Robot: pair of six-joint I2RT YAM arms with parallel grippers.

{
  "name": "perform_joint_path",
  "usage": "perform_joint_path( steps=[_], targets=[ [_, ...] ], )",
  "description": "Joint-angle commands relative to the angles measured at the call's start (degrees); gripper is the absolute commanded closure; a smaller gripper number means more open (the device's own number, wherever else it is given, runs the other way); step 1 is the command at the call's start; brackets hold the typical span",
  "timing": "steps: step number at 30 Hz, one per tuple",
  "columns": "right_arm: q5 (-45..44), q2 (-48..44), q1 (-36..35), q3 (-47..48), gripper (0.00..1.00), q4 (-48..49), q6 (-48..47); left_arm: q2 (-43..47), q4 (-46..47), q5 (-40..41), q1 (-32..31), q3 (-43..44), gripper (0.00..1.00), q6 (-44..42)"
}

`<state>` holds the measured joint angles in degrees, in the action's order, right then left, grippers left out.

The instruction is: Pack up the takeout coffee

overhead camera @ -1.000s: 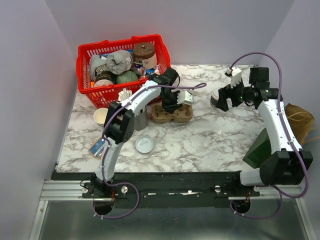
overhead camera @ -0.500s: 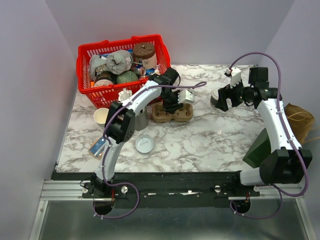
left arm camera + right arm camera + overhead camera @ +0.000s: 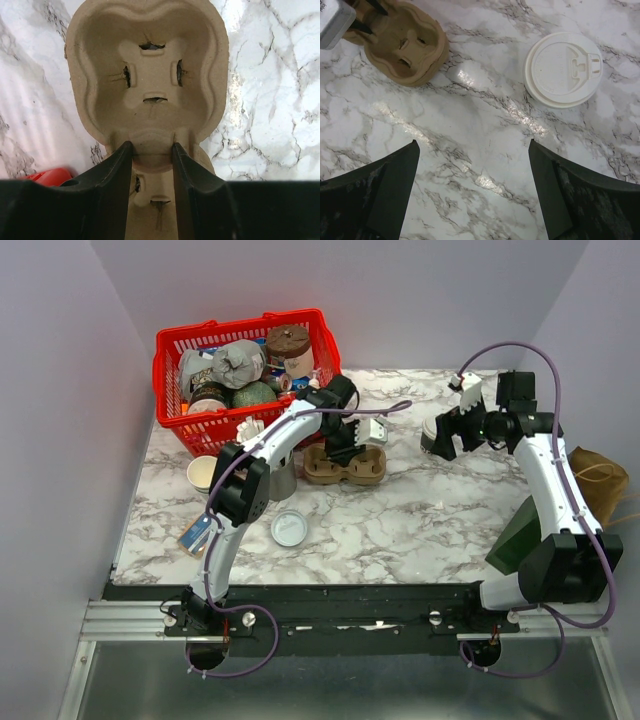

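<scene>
Top external view puts my left tool (image 3: 350, 447) in front of the red basket (image 3: 215, 430), which is heaped with wrapped jars and tins, and that arm covers part of a grey cup (image 3: 284, 483). A lidless paper cup (image 3: 202, 473), a loose flat lid (image 3: 288, 529) and a blue packet (image 3: 197, 535) lie near the arm on the marbled surface (image 3: 400, 520). From the left wrist, my fingers (image 3: 117, 170) are pinching the middle ridge of the pulp cup carrier (image 3: 147, 75), and the tool body cuts off its near pocket. My right tool (image 3: 472, 145) hangs spread wide above the marble, touching nothing. The takeout coffee (image 3: 563, 69) stands upright with its lid on, well to the right of the carrier; from overhead, my right tool hides most of it. A brown paper bag (image 3: 600, 478) and a dark green object (image 3: 515, 535) sit at the right edge, the latter too hidden to identify.
</scene>
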<state>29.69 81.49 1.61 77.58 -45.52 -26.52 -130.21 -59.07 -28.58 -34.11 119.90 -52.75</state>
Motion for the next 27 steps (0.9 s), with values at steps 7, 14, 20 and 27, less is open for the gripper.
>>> perform_joint_path(
  steps=[7,14,20,27],
  targets=[
    [0.28,1.39,0.41,3.37,0.02,-0.54,-0.46,2.24,0.17,-5.35,1.24,5.88,1.00,6.16],
    [0.28,-0.45,0.41,4.15,0.02,-0.98,-0.55,4.70,2.12,-7.02,1.15,5.96,1.00,17.33],
    [-2.00,-4.06,0.41,6.43,0.02,-3.61,-0.64,12.16,3.34,-8.94,0.62,1.67,1.00,19.53],
    [-10.86,-10.38,0.41,10.83,0.02,-6.69,2.26,20.43,5.01,-12.46,-1.05,-10.19,1.00,19.09]
  ],
)
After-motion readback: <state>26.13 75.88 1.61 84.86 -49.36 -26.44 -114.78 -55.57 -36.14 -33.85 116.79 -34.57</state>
